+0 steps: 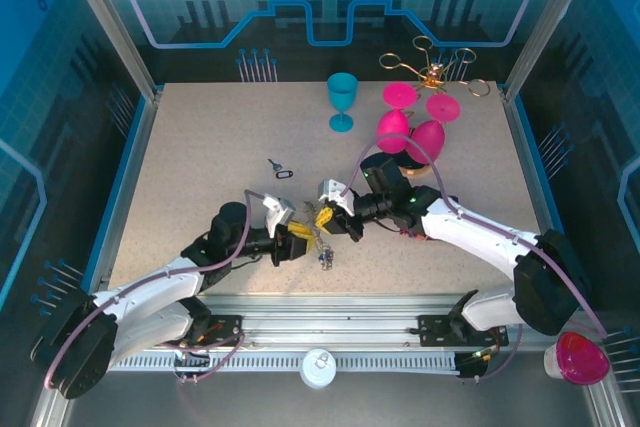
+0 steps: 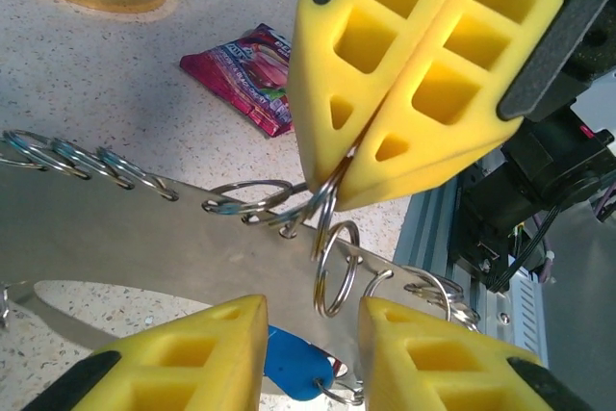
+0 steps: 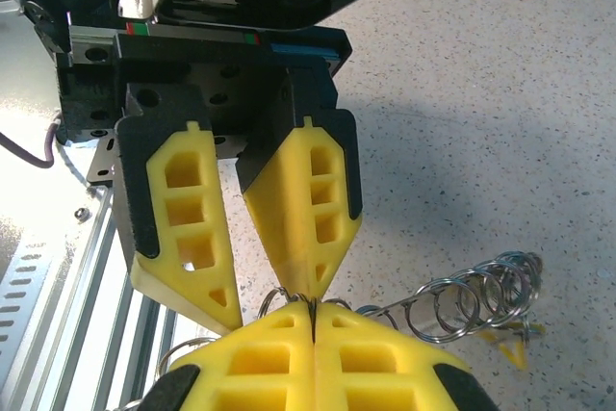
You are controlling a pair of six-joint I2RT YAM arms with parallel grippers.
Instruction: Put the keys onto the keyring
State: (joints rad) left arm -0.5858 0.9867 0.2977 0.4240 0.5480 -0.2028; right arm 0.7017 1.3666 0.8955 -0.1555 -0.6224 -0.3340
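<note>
Right claw [image 2: 339, 168] pinching keyring [image 2: 322, 269], left claw [image 2: 315, 308] parted

— What sort of place is this?
— A robotics lab booth: blue printed panels [image 1: 330, 17] with a gear motif wall in a speckled surface [image 1: 200, 177], aluminium rails [image 1: 330, 317] along its near edge.

The top camera looks down from behind the arm bases [image 1: 215, 327] toward 12 o'clock, showing the whole table [image 1: 200, 167]. The wrist cameras, very close, face each other; both see the left gripper [image 3: 269, 297], the right gripper [image 2: 335, 190] and the keyring [image 3: 472, 300].
</note>
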